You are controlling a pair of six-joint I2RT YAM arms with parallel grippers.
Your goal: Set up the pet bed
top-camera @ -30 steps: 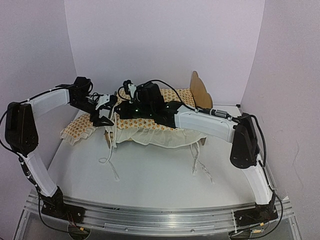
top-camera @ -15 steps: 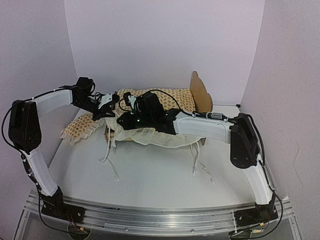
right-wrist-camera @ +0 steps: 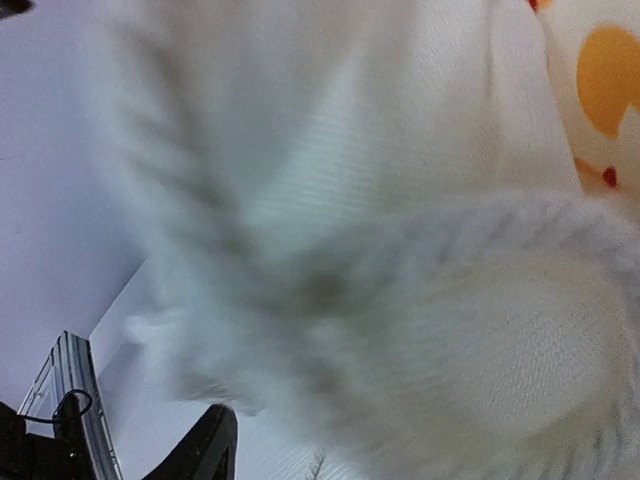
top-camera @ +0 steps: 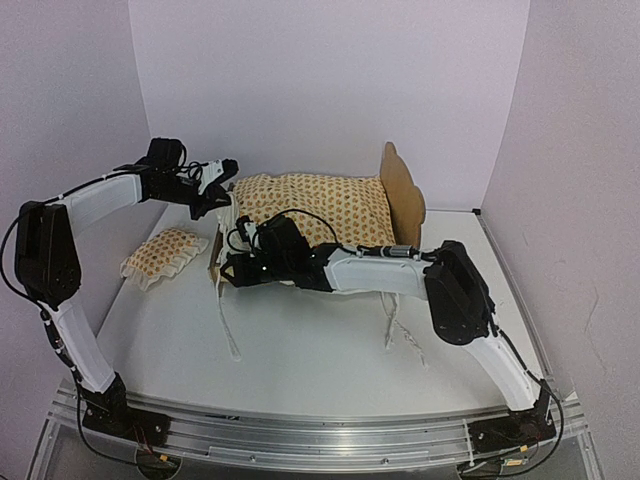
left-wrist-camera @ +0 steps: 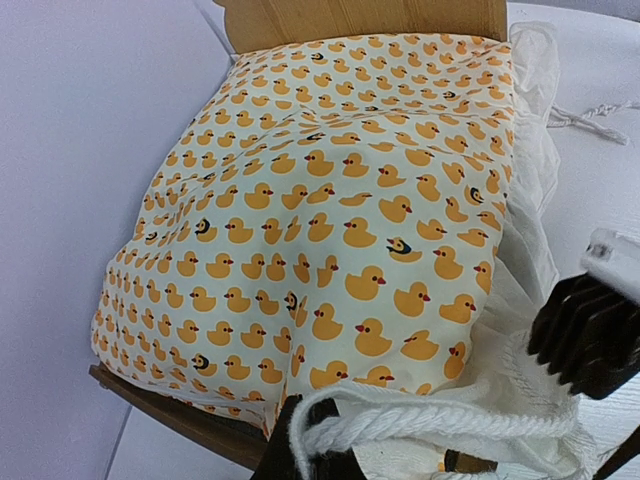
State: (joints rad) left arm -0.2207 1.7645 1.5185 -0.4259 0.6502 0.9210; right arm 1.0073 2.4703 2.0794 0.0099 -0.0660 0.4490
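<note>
**Overhead and wrist views of both arms at the foot end of the pet bed (top-camera: 403, 193).**

The left pincer (top-camera: 225, 190) is closed on a white tie cord of the mattress cushion (top-camera: 320, 205). In its wrist view the twisted white tie cord (left-wrist-camera: 430, 425) lies between the black fingertips. The duck-printed top of the cushion stretches away ahead of the fingers to the scalloped headboard (left-wrist-camera: 370, 20). A brown wooden side rail (left-wrist-camera: 170, 415) shows under the cushion, down and to the left of the fingers.

The pet bed stands ahead of and to the right of the left pincer, with the cushion lying on it — headboard well apart from the pincer, foot end just beside it.

The right pincer (top-camera: 232, 265) sits nearer the arm bases than the left one, next to the low footboard (top-camera: 214, 264) and under the cushion's near edge. Its wrist view is filled with blurred white cloth (right-wrist-camera: 380, 250) close to the lens. Only one dark finger (right-wrist-camera: 205, 445) shows, but this pincer is partly open.

The small ruffled pillow (top-camera: 165, 255) lies on the table (top-camera: 320, 370) to the left of the right pincer and on the near side of the left one, apart from the bed. Loose white ties (top-camera: 400, 325) trail from the cushion onto the table — one set to the right of the right pincer, another just on its near side.
</note>
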